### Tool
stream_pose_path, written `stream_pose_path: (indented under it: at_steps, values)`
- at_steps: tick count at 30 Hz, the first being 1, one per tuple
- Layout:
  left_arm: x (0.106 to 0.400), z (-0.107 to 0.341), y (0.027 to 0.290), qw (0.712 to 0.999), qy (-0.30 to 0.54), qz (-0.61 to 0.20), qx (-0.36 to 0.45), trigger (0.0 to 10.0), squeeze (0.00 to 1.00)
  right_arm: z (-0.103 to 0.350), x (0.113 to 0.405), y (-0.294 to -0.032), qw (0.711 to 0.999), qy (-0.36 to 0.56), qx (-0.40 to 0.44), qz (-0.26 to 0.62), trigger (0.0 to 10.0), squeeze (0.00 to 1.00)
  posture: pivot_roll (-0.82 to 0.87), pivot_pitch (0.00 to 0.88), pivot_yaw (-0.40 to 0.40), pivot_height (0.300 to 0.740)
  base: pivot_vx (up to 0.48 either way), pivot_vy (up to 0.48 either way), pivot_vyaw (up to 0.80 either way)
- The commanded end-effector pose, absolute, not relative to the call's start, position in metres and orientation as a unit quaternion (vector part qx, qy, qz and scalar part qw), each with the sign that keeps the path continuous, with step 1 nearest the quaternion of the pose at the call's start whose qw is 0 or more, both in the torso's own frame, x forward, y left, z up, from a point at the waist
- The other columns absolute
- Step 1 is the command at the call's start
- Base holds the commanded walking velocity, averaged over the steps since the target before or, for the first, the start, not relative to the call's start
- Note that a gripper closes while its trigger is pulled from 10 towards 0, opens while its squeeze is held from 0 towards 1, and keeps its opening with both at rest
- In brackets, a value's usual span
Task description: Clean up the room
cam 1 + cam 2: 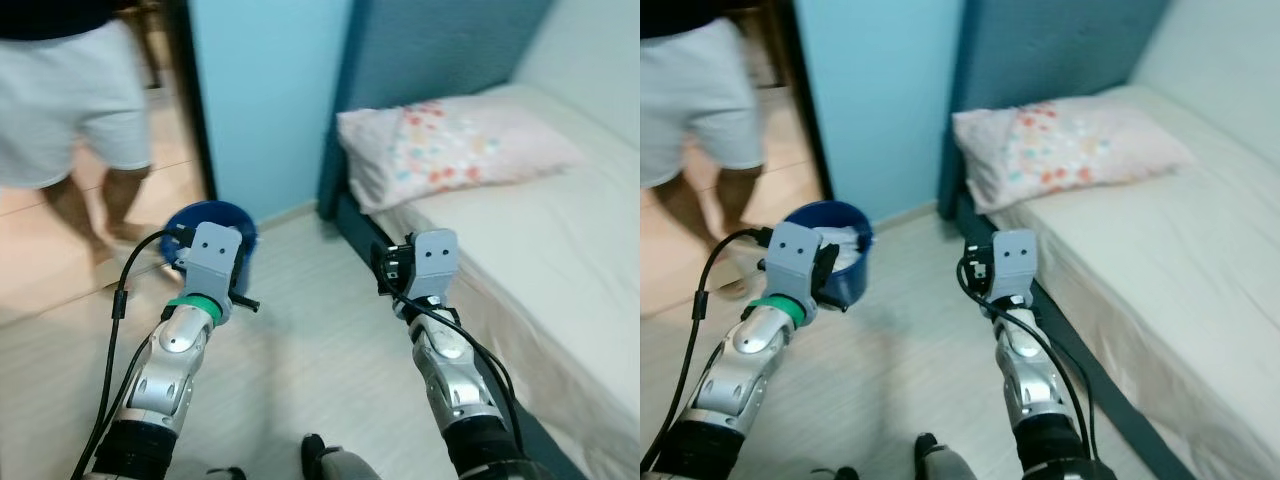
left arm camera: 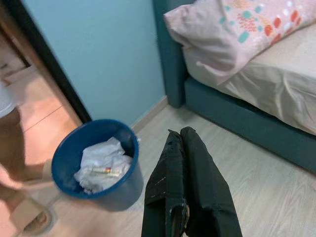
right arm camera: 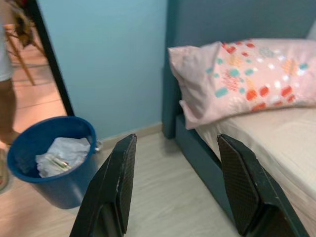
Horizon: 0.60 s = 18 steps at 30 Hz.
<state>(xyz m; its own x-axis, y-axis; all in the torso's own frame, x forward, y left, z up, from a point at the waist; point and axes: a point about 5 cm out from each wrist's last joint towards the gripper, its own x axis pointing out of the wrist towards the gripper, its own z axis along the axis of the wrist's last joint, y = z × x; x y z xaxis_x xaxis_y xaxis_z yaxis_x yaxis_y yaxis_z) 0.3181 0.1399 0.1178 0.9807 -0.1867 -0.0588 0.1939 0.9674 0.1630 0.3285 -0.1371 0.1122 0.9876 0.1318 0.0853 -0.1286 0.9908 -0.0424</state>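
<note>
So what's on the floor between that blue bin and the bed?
Only bare pale wood floor lies between the blue bin and the bed, as the right wrist view shows. The bin already holds crumpled paper.

Paper lies in the bin, left of the bed.

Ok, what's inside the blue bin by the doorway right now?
The blue bin holds crumpled white paper with a small printed wrapper lying on top. The paper covers the bottom, so anything underneath can't be seen.
</note>
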Motion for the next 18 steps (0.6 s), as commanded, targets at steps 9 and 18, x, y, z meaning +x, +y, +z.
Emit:
stream_pose_path:
  at_steps: [9, 18]
  values:
    - [0.3165, 0.1104, 0.1390, 0.991, 0.039, -0.101, 0.084, 10.0, 0.00, 0.1069, 0.3272, -0.1372, 0.997, -0.033, -0.013, 0.066, 10.0, 0.00, 0.02, 0.074, 0.038, 0.726, 0.000, 0.000, -0.80]
    - [0.3166, 0.1103, 0.1389, 0.990, 0.039, -0.102, 0.084, 10.0, 0.00, 0.1068, 0.3271, -0.1369, 0.997, -0.033, -0.013, 0.066, 10.0, 0.00, 0.02, 0.075, 0.039, 0.726, 0.000, 0.000, -0.80]
